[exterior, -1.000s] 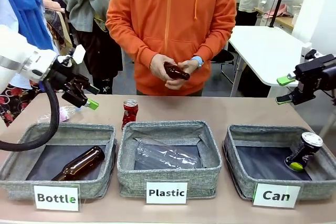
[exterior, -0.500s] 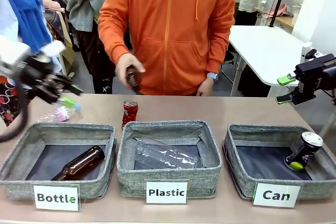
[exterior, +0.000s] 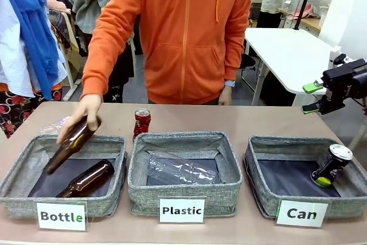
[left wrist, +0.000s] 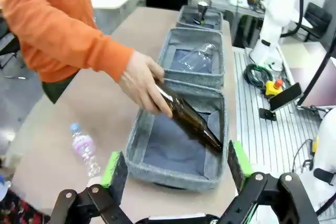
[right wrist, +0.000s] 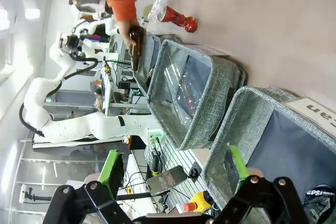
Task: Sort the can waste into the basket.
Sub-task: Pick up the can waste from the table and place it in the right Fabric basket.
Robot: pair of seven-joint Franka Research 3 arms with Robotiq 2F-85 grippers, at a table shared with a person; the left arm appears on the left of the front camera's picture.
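**A:** Where is the right end effector (exterior: pixel 311 97)?

**B:** At the right edge of the front view, raised beyond the table's (exterior: pixel 258 120) far right corner. Its jaws are spread wide with nothing between them.

**A:** And the cans against it?

**B:** The black can (exterior: pixel 331 166) leans tilted against the right wall of the Can basket (exterior: pixel 252 162). It is below the end effector, nearer the camera and clear of it. The red can (exterior: pixel 141 123) stands upright on the table just behind the far left corner of the Plastic basket (exterior: pixel 229 185), well apart from that end effector.

**A:** Does the right wrist view agree?

**B:** Yes. The green pads (right wrist: pixel 111 167) stand apart and the Can basket's grey wall rises between them. A dark shape at the bottom right corner is probably the black can, but it is cut off. The red can is far off, near the top.

**A:** The left end effector (left wrist: pixel 176 166)?

**B:** Also parted and empty. It looks down the row of baskets, with the Bottle basket (left wrist: pixel 136 150) nearest. A person's hand (left wrist: pixel 140 81) holds a brown bottle (left wrist: pixel 189 121) slanting into that basket. The black can is in the farthest basket, well away.
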